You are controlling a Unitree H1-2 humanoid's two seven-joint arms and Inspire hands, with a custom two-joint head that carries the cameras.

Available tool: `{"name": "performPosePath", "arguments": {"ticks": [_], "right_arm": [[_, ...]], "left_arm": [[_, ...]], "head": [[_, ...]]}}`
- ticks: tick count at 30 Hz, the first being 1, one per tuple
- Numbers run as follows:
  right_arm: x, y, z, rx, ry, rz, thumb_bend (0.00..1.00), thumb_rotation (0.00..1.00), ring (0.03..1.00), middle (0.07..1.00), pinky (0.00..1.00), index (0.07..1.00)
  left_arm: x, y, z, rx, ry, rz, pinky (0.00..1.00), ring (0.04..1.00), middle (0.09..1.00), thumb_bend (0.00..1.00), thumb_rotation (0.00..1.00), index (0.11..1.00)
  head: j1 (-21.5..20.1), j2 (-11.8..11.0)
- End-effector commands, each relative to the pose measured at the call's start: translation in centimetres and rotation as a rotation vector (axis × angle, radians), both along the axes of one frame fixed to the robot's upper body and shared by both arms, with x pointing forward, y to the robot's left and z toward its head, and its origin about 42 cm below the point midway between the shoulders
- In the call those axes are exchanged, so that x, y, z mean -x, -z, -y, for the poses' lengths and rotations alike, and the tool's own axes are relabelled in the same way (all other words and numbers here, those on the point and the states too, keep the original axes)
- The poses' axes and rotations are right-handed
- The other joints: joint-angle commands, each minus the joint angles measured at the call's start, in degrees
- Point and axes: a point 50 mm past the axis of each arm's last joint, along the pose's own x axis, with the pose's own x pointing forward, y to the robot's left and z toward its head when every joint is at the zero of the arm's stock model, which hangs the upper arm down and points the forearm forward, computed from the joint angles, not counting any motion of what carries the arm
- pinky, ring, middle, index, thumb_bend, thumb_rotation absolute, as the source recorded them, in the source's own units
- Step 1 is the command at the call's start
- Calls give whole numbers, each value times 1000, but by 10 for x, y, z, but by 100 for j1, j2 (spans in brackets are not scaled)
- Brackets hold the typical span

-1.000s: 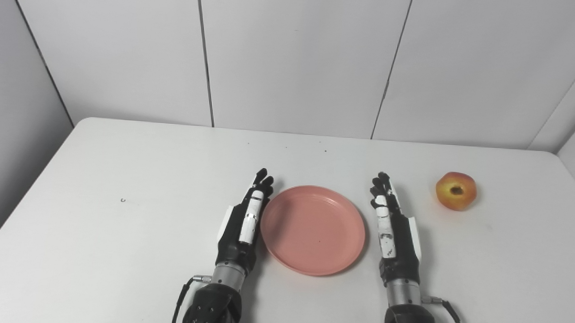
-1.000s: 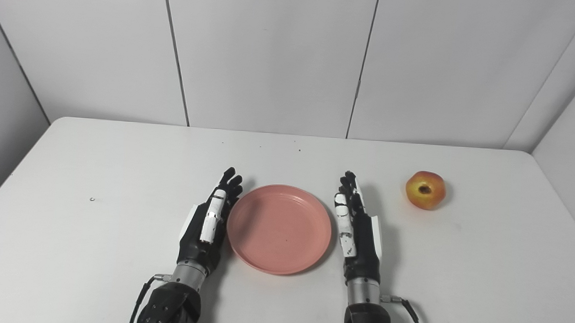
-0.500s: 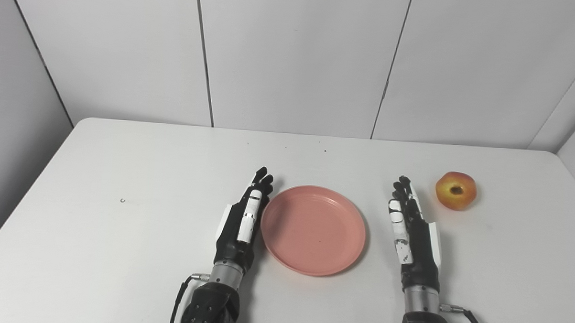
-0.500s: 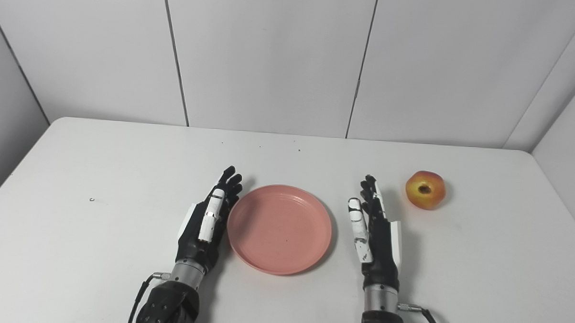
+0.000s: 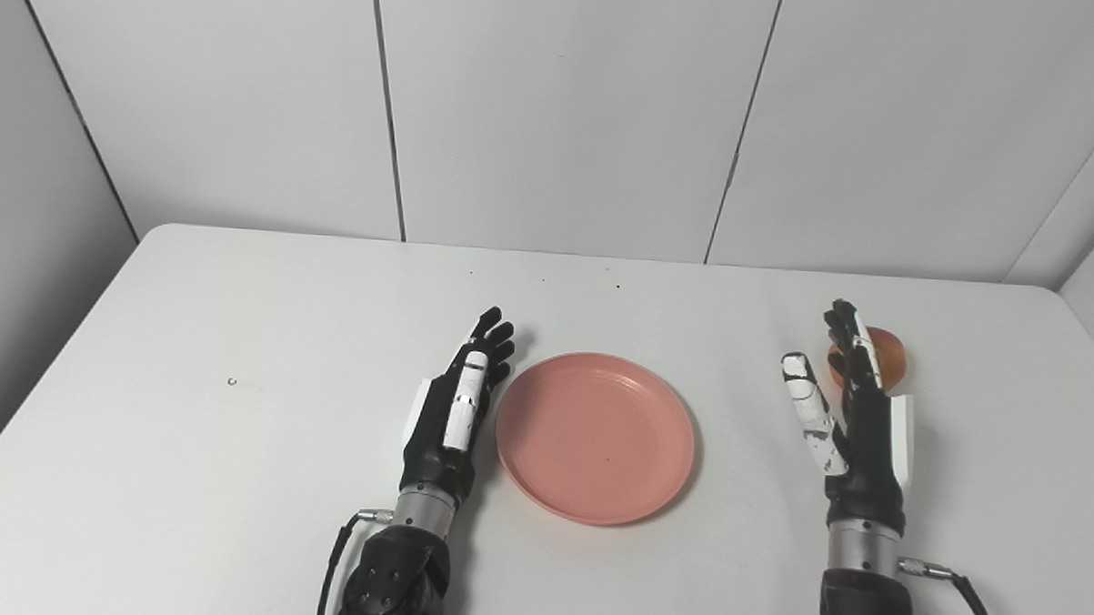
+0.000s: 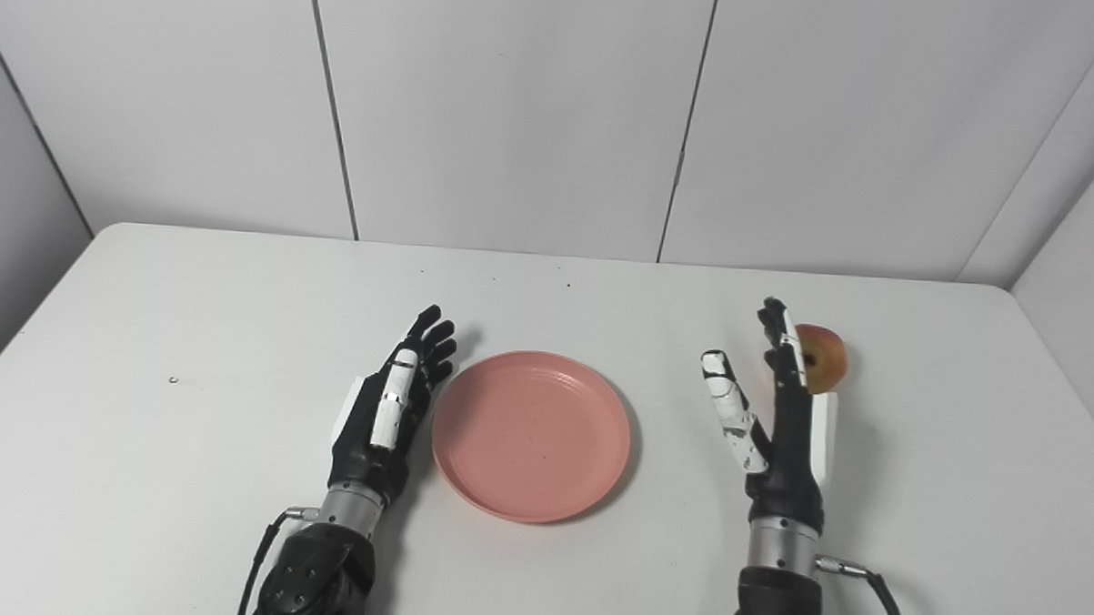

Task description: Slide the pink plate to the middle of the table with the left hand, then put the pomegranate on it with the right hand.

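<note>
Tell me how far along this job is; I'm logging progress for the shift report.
The pink plate already sits near the table's middle, empty, and the left hand lies open beside it, apart from its rim. In hand: the right hand, open, is raised in front of the pomegranate, which partly hides behind its fingers. Left: grasping the fruit and placing it on the plate.

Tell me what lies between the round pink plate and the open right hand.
Only bare white table lies between the round pink plate and the open right hand; both eye views show this. The red-yellow pomegranate sits beyond the hand.
</note>
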Motion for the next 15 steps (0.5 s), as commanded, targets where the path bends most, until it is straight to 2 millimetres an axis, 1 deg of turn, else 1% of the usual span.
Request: {"name": "performPosePath", "arguments": {"ticks": [1, 4, 7, 8, 9, 12, 14, 15], "right_arm": [[-6, -26, 6, 21, 10, 108, 567, 815, 919, 902, 906, 915], [-10, -32, 15, 70, 47, 108, 570, 790, 908, 904, 876, 921], [-15, -37, 23, 94, 74, 111, 607, 696, 902, 904, 864, 919], [-17, -38, 26, 105, 87, 114, 609, 692, 902, 904, 865, 919], [-18, -39, 28, 113, 96, 117, 618, 656, 897, 896, 865, 911], [-22, -43, 37, 150, 133, 106, 628, 612, 894, 890, 864, 904], [-25, -44, 42, 155, 145, 96, 646, 541, 900, 890, 880, 901], [-26, -45, 45, 160, 152, 89, 648, 533, 901, 890, 881, 901]], "left_arm": [[-5, -10, 3, 13, 13, 52, 940, 935, 929, 286, 1000, 915], [-3, -10, 3, 27, 20, 48, 936, 933, 928, 289, 1000, 913], [-2, -10, 2, 32, 32, 46, 940, 932, 925, 296, 1000, 914], [-2, -10, 2, 35, 32, 44, 940, 932, 925, 296, 1000, 914], [-2, -10, 2, 36, 32, 43, 940, 931, 924, 296, 1000, 911], [-1, -10, 1, 31, 31, 43, 938, 930, 922, 302, 1000, 907], [-1, -10, 1, 33, 31, 41, 944, 934, 924, 310, 1000, 911], [0, -10, 1, 33, 30, 41, 944, 934, 925, 310, 1000, 911]], "head": [[3, 8], [-7, 31], [-17, 34], [-27, 37], [-27, 37], [-22, 47], [-22, 57], [-22, 64]]}}
